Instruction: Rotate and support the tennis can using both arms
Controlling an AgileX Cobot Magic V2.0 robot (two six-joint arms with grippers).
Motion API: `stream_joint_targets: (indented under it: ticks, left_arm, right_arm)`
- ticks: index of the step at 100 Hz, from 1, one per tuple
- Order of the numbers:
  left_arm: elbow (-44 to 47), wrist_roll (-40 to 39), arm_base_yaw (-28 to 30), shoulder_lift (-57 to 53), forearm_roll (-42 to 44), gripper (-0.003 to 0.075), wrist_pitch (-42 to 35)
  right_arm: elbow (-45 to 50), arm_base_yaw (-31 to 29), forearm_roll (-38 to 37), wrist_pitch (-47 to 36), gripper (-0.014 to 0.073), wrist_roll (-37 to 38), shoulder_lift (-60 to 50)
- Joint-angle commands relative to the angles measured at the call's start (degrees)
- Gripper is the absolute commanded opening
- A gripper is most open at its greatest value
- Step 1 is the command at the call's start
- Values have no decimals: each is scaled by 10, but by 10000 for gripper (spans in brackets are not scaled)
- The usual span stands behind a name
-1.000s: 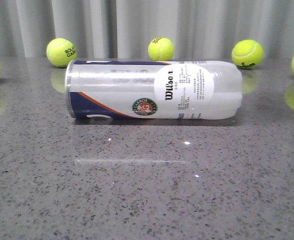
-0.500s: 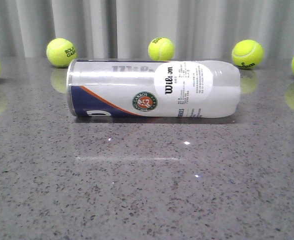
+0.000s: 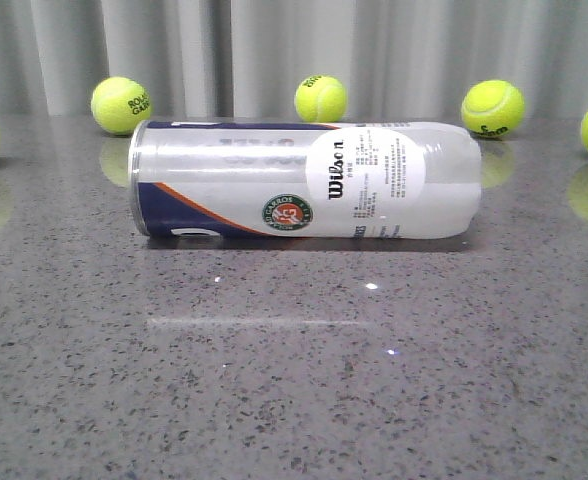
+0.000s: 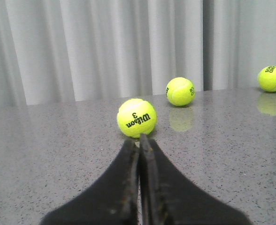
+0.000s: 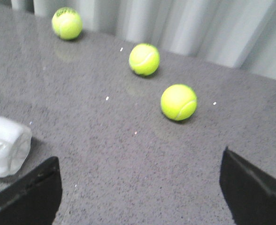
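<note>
Can (image 3: 304, 180) lies lengthwise across my front; my splayed right gripper (image 5: 140, 187) sits nearer its clear end, left gripper (image 4: 139, 154) pinched empty.

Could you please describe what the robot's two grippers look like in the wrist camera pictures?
The left gripper has matte black jaws, broad at the base and tapering to a narrow tip. The right gripper shows only two black angular wedges. No cables, markings or sleeves are visible.

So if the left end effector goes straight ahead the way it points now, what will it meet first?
Probably the Wilson 3 tennis ball, which lies just beyond the shut left end effector; the gap between them is unclear.
</note>
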Motion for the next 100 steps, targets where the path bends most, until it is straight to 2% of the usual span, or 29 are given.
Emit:
stream_joint_targets:
  ticks: [1,17,40,62,69,76,88,100]
  left_arm:
    - [27,-6,1,-22,-1,-21,-43]
    - [27,-6,1,-22,-1,-21,-43]
    - [27,-6,1,-22,-1,-21,-43]
    - [27,-6,1,-22,-1,-21,-43]
    - [27,-6,1,-22,-1,-21,-43]
    - [27,-6,1,-22,-1,-21,-43]
    - [27,-6,1,-22,-1,-21,-43]
    - [27,-6,1,-22,-1,-21,-43]
  right_arm:
    - [17,-26,-1,-81,647,2,-23]
    - [111,-68,57,-179,647,2,-74]
    - [202,-73,64,-277,647,2,-130]
    - [206,-73,63,-265,631,2,-137]
    - [206,-73,63,-265,564,2,-137]
    - [206,-73,62,-269,447,2,-137]
    - [206,-73,59,-270,188,2,-137]
    - [206,-73,59,-270,-33,2,-137]
